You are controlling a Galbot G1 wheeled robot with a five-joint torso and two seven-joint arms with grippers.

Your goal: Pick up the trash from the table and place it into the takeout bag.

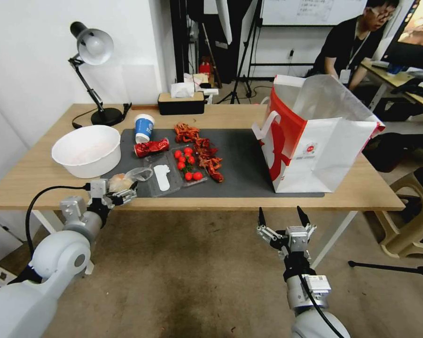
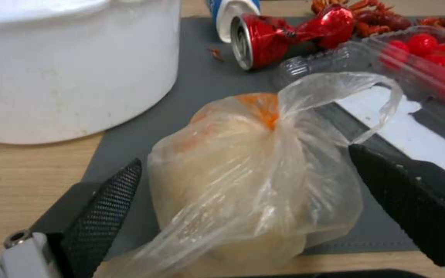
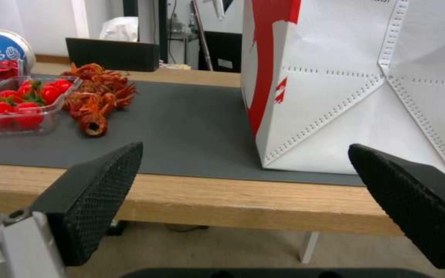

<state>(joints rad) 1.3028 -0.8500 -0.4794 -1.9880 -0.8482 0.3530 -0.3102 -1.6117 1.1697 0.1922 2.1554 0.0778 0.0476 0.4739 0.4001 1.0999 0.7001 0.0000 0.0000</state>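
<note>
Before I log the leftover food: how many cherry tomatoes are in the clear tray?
7 show in the clear tray on the dark mat: cherry tomatoes, five clustered at its far end, two at its near end. More may hide beneath them.

The head view looks forward and down over the long light-wood table (image 1: 42, 188). The left wrist view sits close above the dark grey rectangular mat (image 2: 202, 73). The right wrist view faces level across that mat; all 3 share it.
</note>
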